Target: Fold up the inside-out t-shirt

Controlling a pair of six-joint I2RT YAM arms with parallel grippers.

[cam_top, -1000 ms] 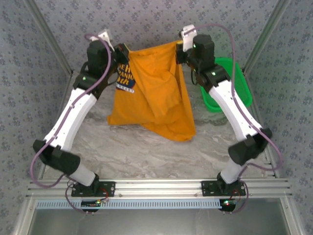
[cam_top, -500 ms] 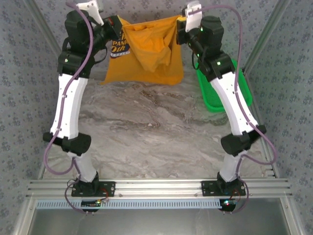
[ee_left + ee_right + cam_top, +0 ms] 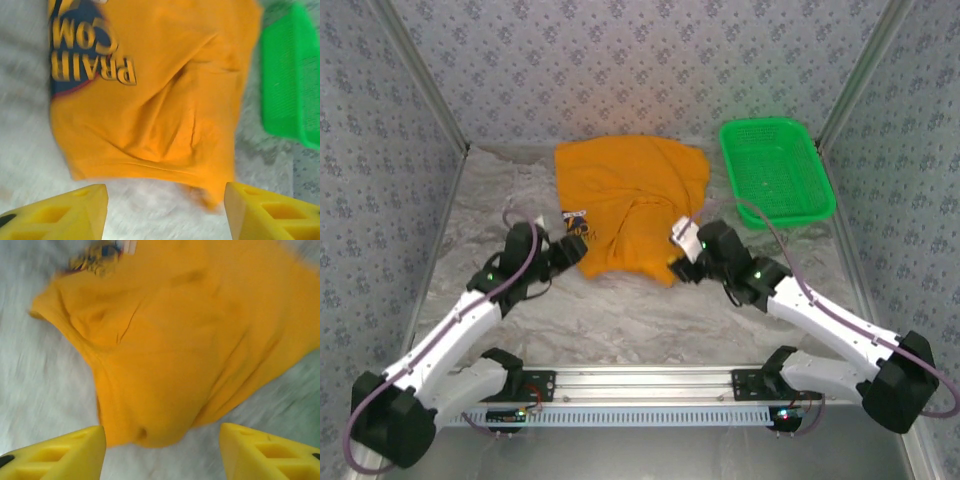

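The orange t-shirt [image 3: 632, 195] lies crumpled on the marble table, its dark blue and white print [image 3: 575, 226] at the near-left corner. My left gripper [image 3: 572, 250] is moving well above the table near that corner. In the left wrist view its yellow fingers [image 3: 65, 212] stand wide apart, open, with bare table between them and the t-shirt [image 3: 150, 90] beyond. My right gripper [image 3: 680, 265] is at the shirt's near-right edge. It is also open [image 3: 162, 455], with the t-shirt [image 3: 190, 340] just ahead of its fingertips [image 3: 270, 452].
A green mesh basket [image 3: 776, 170] stands at the back right, to the right of the shirt, and also shows as the basket [image 3: 290, 75] in the left wrist view. Patterned walls enclose the table on three sides. Bare marble lies between the shirt and the arm bases.
Both grippers held the shirt stretched high at the back. They have let go, the shirt has dropped flat on the table, and both arms have come down and back toward the near side.
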